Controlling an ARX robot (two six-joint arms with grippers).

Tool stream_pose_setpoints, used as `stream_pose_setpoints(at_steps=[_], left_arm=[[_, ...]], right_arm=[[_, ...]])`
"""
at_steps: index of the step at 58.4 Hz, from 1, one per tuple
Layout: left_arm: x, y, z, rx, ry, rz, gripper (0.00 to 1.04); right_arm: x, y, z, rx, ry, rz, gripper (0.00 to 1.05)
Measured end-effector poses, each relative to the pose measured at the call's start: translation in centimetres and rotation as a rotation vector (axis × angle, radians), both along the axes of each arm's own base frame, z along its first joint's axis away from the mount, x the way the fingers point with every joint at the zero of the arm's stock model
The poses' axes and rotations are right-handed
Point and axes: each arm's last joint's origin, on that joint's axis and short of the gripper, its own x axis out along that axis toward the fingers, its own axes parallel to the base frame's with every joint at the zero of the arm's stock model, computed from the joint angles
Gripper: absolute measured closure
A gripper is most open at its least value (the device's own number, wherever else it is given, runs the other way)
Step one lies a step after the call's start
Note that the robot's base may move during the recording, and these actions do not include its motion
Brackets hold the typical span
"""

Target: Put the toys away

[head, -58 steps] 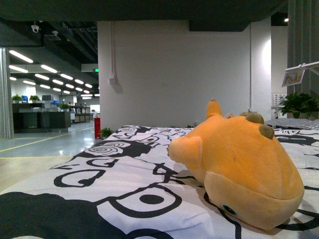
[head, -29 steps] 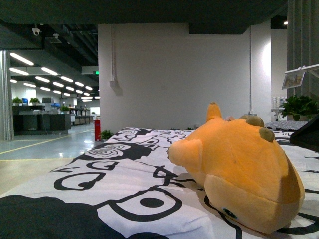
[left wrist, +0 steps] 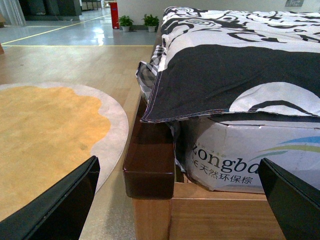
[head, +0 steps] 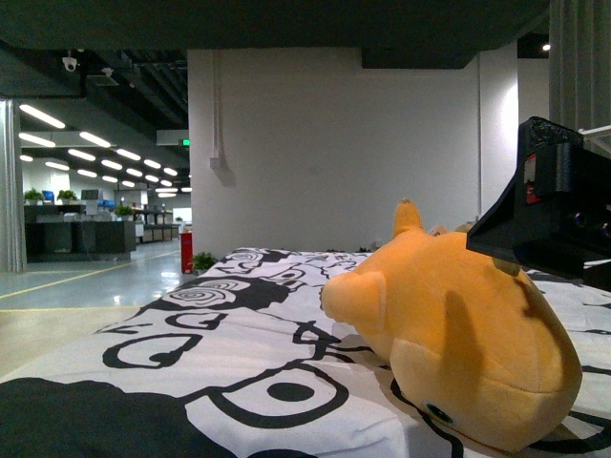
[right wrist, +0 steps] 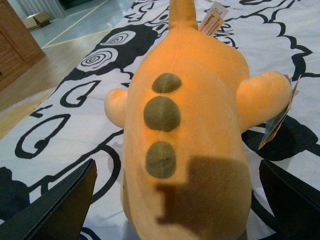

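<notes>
The orange-yellow plush toy (head: pixel 458 343) lies on a bed with a black-and-white patterned cover (head: pixel 248 343); its dark eye faces the front. The right wrist view shows its back (right wrist: pixel 195 130) with three olive spots, stubby limbs and paper tags. My right gripper (right wrist: pixel 175 210) is open, its jaws spread wide above the toy's near end, not touching it; its shadow falls on the plush. The right arm (head: pixel 558 205) shows in the front view, above the toy. My left gripper (left wrist: pixel 177 200) is open and empty, low beside the bed's wooden corner (left wrist: pixel 150 165).
The bed cover's edge hangs over a plastic-wrapped mattress (left wrist: pixel 235 155) with printed lettering. A round orange rug (left wrist: pixel 45 130) lies on the beige floor beside the bed. A white wall (head: pixel 334 143) stands behind the bed, with an open office hall at the left.
The right arm has come into the front view from the right and now hangs above the toy, casting a shadow on it. The toy has not moved.
</notes>
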Motion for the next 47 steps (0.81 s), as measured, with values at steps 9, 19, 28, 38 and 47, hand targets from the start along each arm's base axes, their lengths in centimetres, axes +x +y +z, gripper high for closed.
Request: stream_pose_setpoints(at_steps=[9, 19, 28, 38, 47], left_arm=[[0.0, 0.0, 0.0, 0.000, 0.000, 0.000, 0.06], [0.0, 0.0, 0.0, 0.000, 0.000, 0.000, 0.06], [0.0, 0.0, 0.0, 0.000, 0.000, 0.000, 0.06], [0.0, 0.0, 0.0, 0.000, 0.000, 0.000, 0.06], [0.0, 0.0, 0.0, 0.000, 0.000, 0.000, 0.06]], right_arm=[[-0.2, 1.6, -0.3, -0.016, -0.003, 0.031, 0.06], [-0.4, 3.1, -0.5, -0.036, -0.016, 0.045, 0.06], [-0.4, 4.2, -0.6, -0.044, -0.026, 0.050, 0.06], [-0.1, 4.9, -0.8, -0.074, -0.057, 0.004, 0.06], [0.2, 5.0, -0.7, -0.110, -0.113, -0.062, 0.06]])
